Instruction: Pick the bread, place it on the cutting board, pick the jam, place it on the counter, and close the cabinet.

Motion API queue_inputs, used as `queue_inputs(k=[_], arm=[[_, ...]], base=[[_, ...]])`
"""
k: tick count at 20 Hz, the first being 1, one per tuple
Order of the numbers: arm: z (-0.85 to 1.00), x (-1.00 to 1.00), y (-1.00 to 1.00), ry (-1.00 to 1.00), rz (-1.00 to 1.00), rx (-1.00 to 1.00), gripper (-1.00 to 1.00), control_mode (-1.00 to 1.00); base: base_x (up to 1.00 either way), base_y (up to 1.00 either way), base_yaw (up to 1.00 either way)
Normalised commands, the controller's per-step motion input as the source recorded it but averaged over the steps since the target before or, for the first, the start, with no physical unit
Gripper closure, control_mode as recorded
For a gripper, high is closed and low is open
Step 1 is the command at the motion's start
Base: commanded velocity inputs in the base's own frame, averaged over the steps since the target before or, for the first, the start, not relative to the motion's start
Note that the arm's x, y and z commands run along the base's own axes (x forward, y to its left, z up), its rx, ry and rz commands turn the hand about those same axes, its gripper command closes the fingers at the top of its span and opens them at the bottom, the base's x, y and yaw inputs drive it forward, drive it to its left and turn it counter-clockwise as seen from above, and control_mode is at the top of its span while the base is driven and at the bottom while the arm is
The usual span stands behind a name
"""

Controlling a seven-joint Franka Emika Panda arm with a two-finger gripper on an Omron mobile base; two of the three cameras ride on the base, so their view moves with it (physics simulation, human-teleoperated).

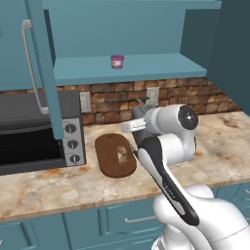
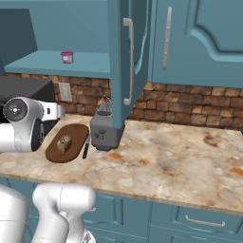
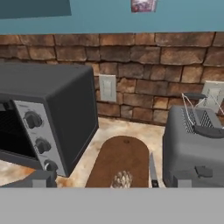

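The bread [image 1: 121,154] is lying on the cutting board [image 1: 108,146], near the middle of the oval, and the board is resting flat on the marbled tabletop [image 2: 180,161] between the toaster oven [image 1: 34,132] and the grey toaster [image 2: 105,128]. A thin black-handled knife [image 2: 86,148] is lying on the tabletop in the narrow gap between board and toaster. The jam [image 1: 117,61] is standing upright on the inner shelf [image 1: 146,68] of the cabinet [image 2: 190,42], well above the board; in the hand view the jar [image 3: 143,5] is showing at the top edge. The cabinet door [image 2: 124,61] is hanging open, its silver bar handle [image 2: 128,61] facing outward over the toaster. The arm is reaching across the tabletop just beside the board. The pincer is hidden behind the wrist in both base views, but its fingertips are visible far apart at the bottom corners of the hand view, so it is open. Two wall outlets [image 3: 107,87] are sitting in the brick backsplash [image 2: 190,104].
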Motion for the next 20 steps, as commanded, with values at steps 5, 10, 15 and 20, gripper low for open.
queue_inputs(k=[5,10,15,20], arm=[[0.31,0.00,0.00,0.00,0.00,0.00,-1.00,-1.00],[0.29,0.00,-0.01,0.00,0.00,0.00,-1.00,-1.00],[0.31,0.00,-0.05,0.00,0.00,0.00,-1.00,-1.00],[0.28,0.00,-0.04,0.00,0.00,0.00,-1.00,-1.00]], base=[[0.00,0.00,0.00],[0.00,0.00,0.00],[0.00,0.00,0.00],[0.00,0.00,0.00]])
